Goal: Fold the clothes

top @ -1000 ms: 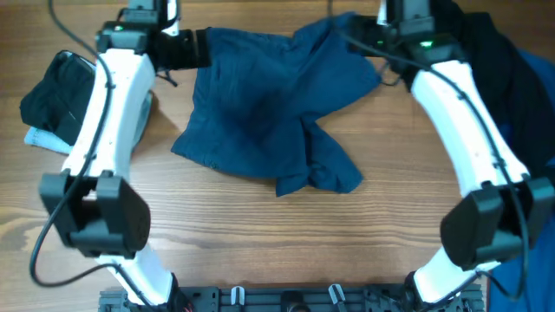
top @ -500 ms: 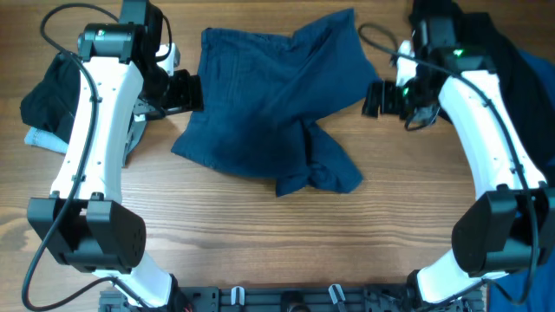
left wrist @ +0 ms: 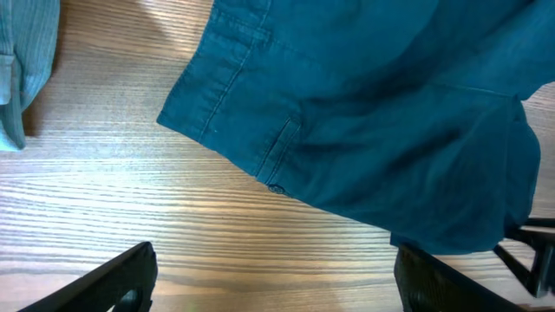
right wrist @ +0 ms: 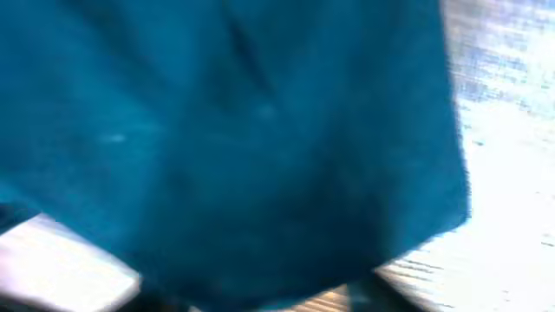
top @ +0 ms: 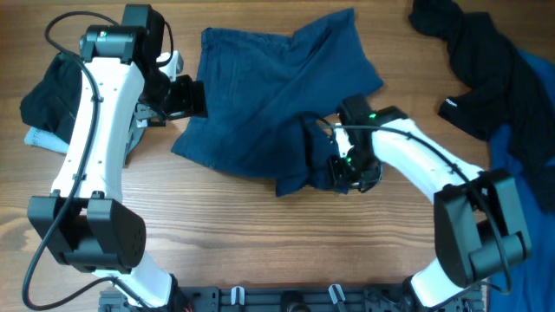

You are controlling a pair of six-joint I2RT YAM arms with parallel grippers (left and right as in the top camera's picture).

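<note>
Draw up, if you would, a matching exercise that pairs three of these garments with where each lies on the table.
Things:
1. teal shorts
2. pale-denim piece
3. bright blue piece

Places:
a. along the right edge
b. middle of the table
c. left edge, beside a black piece

Pairs: 1-b; 2-c; 3-a.

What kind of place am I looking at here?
Probably a robotics test bench, not a home laundry: a white left arm and right arm work over a wooden table, where teal shorts and a black garment lie loose.
</note>
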